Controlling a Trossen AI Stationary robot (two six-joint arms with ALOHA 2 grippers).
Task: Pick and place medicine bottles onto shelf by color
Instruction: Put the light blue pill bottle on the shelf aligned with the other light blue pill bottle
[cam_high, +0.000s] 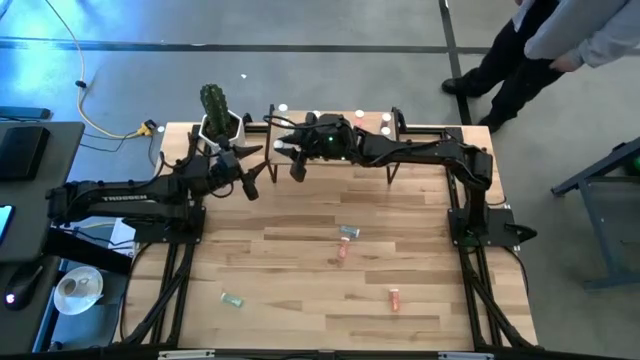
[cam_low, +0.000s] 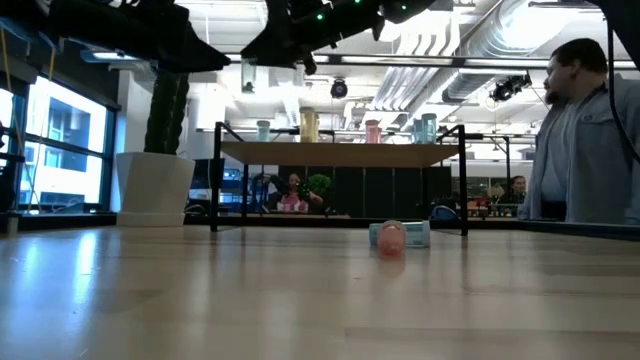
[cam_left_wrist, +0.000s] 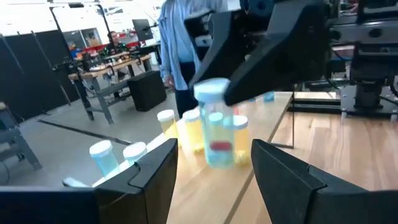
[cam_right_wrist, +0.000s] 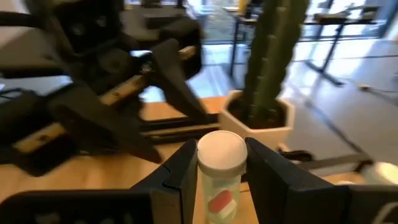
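A pale bluish bottle (cam_right_wrist: 219, 177) with a white cap and a red mark on its side stands upright between the fingers of the right gripper (cam_right_wrist: 219, 180), which are closed on its sides — held above the left end of the shelf (cam_high: 420, 135). Just beyond the gripper stands the white pot (cam_right_wrist: 261, 121) with the cactus (cam_high: 214, 103), and facing it, close by, hangs the left gripper (cam_high: 252, 172), its fingers half open with nothing between them.

In the left wrist view the held bottle (cam_left_wrist: 214, 127) shows straight ahead of the open fingers (cam_left_wrist: 155, 171), with yellow bottles (cam_left_wrist: 186, 127) right behind it and two pale capped ones (cam_left_wrist: 106, 155) off to one side.

In the low view, bottles in teal, yellow and pink (cam_low: 372, 131) stand along the shelf top below and beyond the right gripper.

Well away from both grippers, out on the table (cam_high: 300, 330), lie four more — a teal bottle (cam_high: 349, 232) touching or just beside a pink-red one (cam_high: 342, 252), another pink-red (cam_high: 394, 298) farther out, and a green one (cam_high: 232, 299) nearer the left arm's side.

A person (cam_low: 580, 130) stands beyond the table's right end.
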